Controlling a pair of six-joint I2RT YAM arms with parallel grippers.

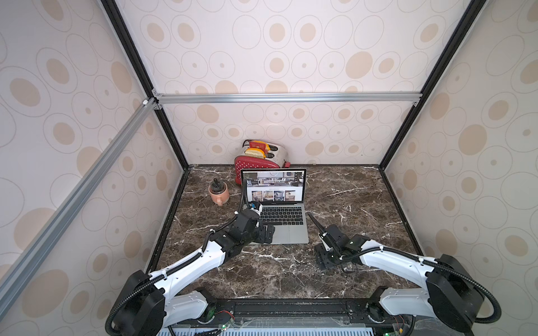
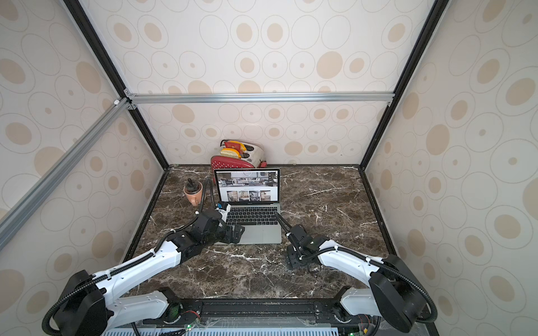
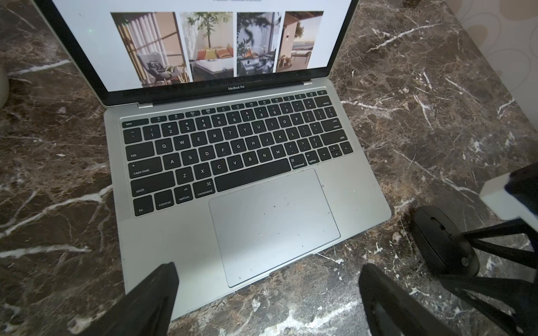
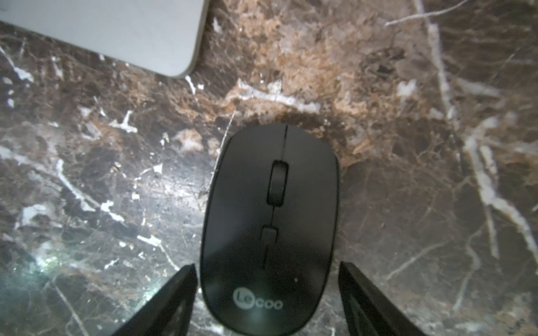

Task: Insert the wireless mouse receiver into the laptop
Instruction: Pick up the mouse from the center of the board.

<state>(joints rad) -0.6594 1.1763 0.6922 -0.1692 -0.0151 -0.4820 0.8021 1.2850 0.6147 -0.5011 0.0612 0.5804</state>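
Note:
The silver-grey laptop [image 1: 286,232] [image 2: 259,234] stands open mid-table, its screen showing a white page of interior photos. My left gripper [image 1: 269,232] [image 3: 269,269] hovers open over the laptop's [image 3: 174,232] front left corner with nothing between its fingers. A black mouse [image 4: 270,203] [image 3: 436,232] lies on the marble just right of the laptop's front right corner [image 4: 116,29]. My right gripper [image 1: 323,257] [image 4: 267,264] points down over the mouse's rear end, one finger at each side with only slim gaps showing. The wireless mouse receiver is out of view.
A red and white toaster [image 1: 262,158] stands behind the laptop at the back wall. A pink mug [image 1: 218,192] holding a dark object sits left of the screen. The dark marble tabletop [image 1: 349,203] is boxed in by patterned walls on three sides.

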